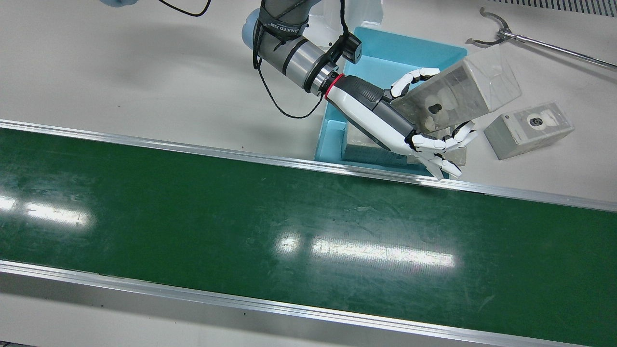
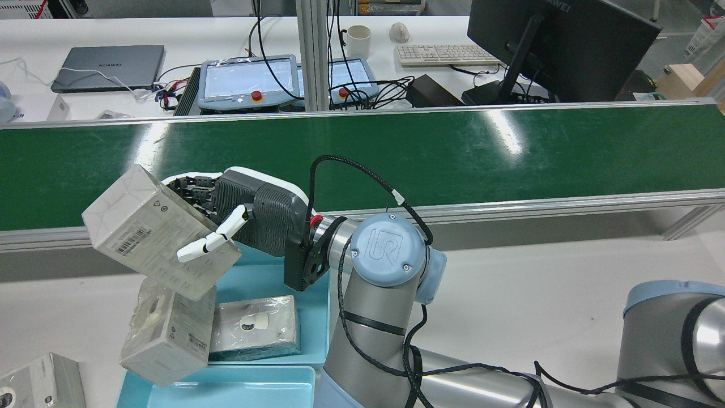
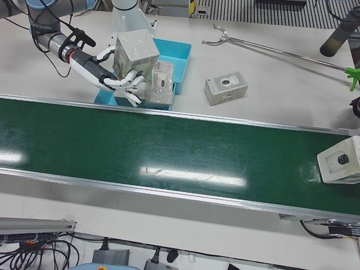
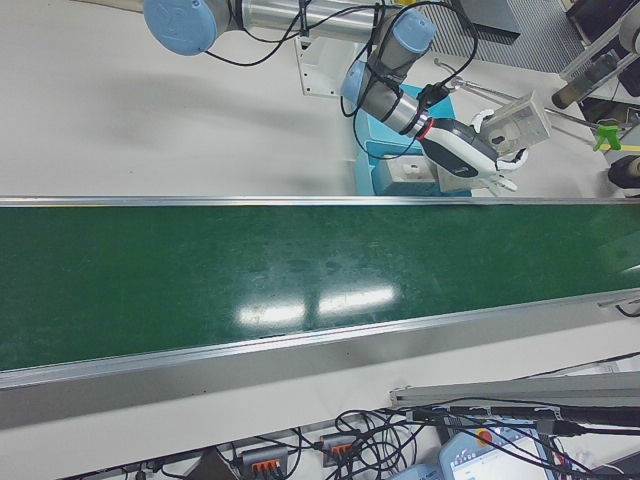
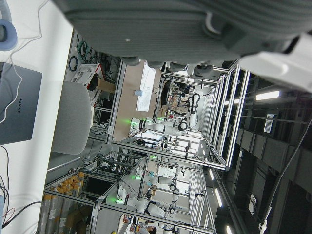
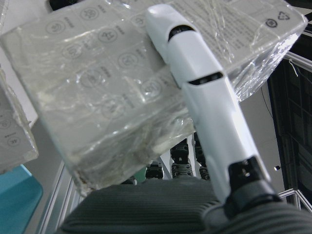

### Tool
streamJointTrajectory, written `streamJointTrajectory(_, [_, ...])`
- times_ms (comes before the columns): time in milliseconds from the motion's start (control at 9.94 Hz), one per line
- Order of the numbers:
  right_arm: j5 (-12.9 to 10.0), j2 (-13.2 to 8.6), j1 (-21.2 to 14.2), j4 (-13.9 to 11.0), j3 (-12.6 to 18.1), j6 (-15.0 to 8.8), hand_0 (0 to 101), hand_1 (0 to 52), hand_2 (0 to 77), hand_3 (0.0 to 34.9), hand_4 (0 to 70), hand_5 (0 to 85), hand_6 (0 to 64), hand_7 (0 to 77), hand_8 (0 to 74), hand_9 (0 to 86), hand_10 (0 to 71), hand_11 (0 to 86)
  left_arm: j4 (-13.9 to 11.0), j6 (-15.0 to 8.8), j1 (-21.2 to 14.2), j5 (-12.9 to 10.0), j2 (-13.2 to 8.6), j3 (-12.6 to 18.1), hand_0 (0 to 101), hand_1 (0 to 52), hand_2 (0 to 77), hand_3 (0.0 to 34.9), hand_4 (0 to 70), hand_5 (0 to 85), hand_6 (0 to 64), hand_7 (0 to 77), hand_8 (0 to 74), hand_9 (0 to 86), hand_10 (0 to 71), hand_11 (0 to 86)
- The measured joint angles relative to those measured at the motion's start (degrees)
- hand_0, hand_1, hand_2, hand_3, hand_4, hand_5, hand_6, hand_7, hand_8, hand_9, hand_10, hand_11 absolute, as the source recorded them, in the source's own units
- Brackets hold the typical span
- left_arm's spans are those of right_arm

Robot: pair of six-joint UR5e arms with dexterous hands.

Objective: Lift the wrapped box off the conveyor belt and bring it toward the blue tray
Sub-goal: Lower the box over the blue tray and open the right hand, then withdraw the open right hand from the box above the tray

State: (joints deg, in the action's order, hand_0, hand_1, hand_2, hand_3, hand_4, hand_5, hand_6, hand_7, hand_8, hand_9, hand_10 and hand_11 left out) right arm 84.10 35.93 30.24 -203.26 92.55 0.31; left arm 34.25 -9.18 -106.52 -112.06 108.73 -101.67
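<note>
My right hand (image 1: pixel 385 118) is shut on a plastic-wrapped grey box (image 1: pixel 458 94), with fingers (image 1: pixel 417 77) on one face and others under it. The box hangs tilted in the air over the side of the blue tray (image 1: pixel 414 53) that lies away from my arm's base. From the rear the box (image 2: pixel 153 226) shows a barcode label and sits above the tray (image 2: pixel 272 277). The right hand view has one white finger (image 6: pixel 195 83) pressed across the box (image 6: pixel 97 97). My left hand (image 5: pixel 195 19) shows only as a blurred grey underside in its own view.
One wrapped box (image 2: pixel 255 326) lies flat in the tray and another (image 2: pixel 167 334) leans at its edge. A third (image 1: pixel 528 129) lies on the white table beside the tray. A further box (image 3: pixel 340 163) rides the green belt (image 1: pixel 241 217). A long grabber tool (image 1: pixel 530 41) lies behind.
</note>
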Motion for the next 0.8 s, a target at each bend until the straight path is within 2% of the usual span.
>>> streamJointTrajectory(101, [0.0,0.0,0.0,0.0,0.1,0.0,56,24.5,21.3,4.3,21.3,33.3,15.3,22.9,3.3,6.0,0.0,1.1,0.0,0.0,0.0,0.0,0.0,0.0,0,0.0,0.5,0.0,0.0,1.1,0.5,0.5,0.5,0.5,0.5,0.5])
streamJointTrajectory(201, [0.0,0.0,0.0,0.0,0.3,0.0,57,20.7,18.5,6.2,21.8,32.7,15.3,21.8,0.0,6.5,0.0,1.1,0.0,0.0,0.0,0.0,0.0,0.0,0,0.0,1.1,0.0,0.0,1.1,0.5,0.5,0.5,0.0,0.5,0.5])
streamJointTrajectory(302, [0.0,-0.1,0.0,0.0,0.5,0.2,54,14.2,2.2,13.6,16.9,22.4,10.9,15.8,0.5,2.2,0.0,1.1,0.0,0.0,0.0,0.0,0.0,0.0,0,0.0,0.5,0.0,0.0,1.1,0.5,0.5,0.5,0.0,0.5,0.5])
streamJointTrajectory(402, [0.3,-0.1,0.1,-0.1,0.6,0.9,54,14.2,2.2,13.6,16.9,22.4,10.9,15.8,0.5,2.2,0.0,1.1,0.0,0.0,0.0,0.0,0.0,0.0,0,0.0,1.1,0.0,0.0,1.1,0.5,0.5,0.5,0.5,0.5,0.5])
streamJointTrajectory(604, [1.3,0.0,0.3,-0.1,0.9,2.3,53,15.8,1.6,17.3,13.1,21.3,8.2,13.1,0.5,2.2,0.0,0.5,0.0,0.0,0.0,0.0,0.0,0.0,0,0.0,1.1,0.0,0.0,1.1,0.5,0.5,0.5,0.5,0.5,0.5])
streamJointTrajectory(704, [1.0,0.8,1.0,-0.2,1.9,2.5,53,15.8,1.6,21.1,13.1,21.3,8.2,13.1,0.5,2.2,0.0,0.5,0.0,0.0,0.0,0.0,0.0,0.0,0,0.0,1.1,0.0,0.0,1.1,0.5,0.5,0.5,0.0,0.5,0.5])
streamJointTrajectory(805, [-1.2,3.0,2.4,-0.3,4.4,1.7,53,18.0,3.3,15.9,16.9,33.8,10.9,18.0,0.5,2.2,0.0,0.5,0.0,0.0,0.0,0.0,0.0,0.0,0,0.0,0.5,0.0,0.0,1.1,0.5,0.5,0.5,0.0,0.5,0.5])
